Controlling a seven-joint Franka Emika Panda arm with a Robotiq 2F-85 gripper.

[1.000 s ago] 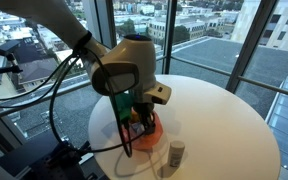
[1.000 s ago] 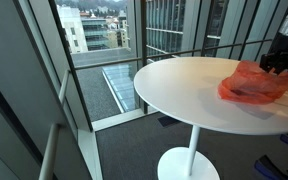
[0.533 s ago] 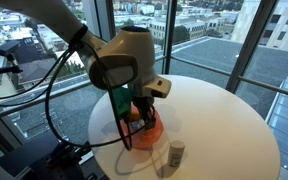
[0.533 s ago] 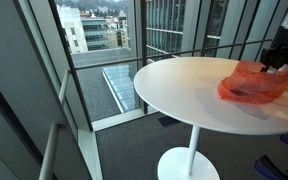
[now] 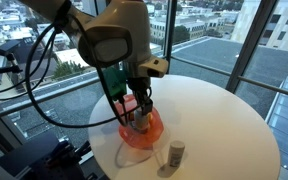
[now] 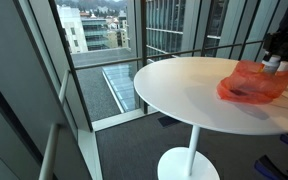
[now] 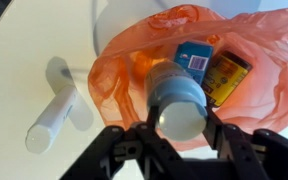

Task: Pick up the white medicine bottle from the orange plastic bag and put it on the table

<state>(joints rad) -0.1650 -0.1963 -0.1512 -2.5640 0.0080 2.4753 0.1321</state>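
Wrist view: pincer (image 7: 180,131) grips white medicine bottle (image 7: 177,97) above orange bag (image 7: 269,80).

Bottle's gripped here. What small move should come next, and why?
Probably carry it sideways toward bare table. The pincer is closed on the white bottle, which hangs directly over the orange bag, so lowering now would likely drop it among the bag's other items.

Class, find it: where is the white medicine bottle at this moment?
In the wrist view, the white medicine bottle is gripped in the pincer at bottom centre. It sits over the orange plastic bag, right of the bare round white table.
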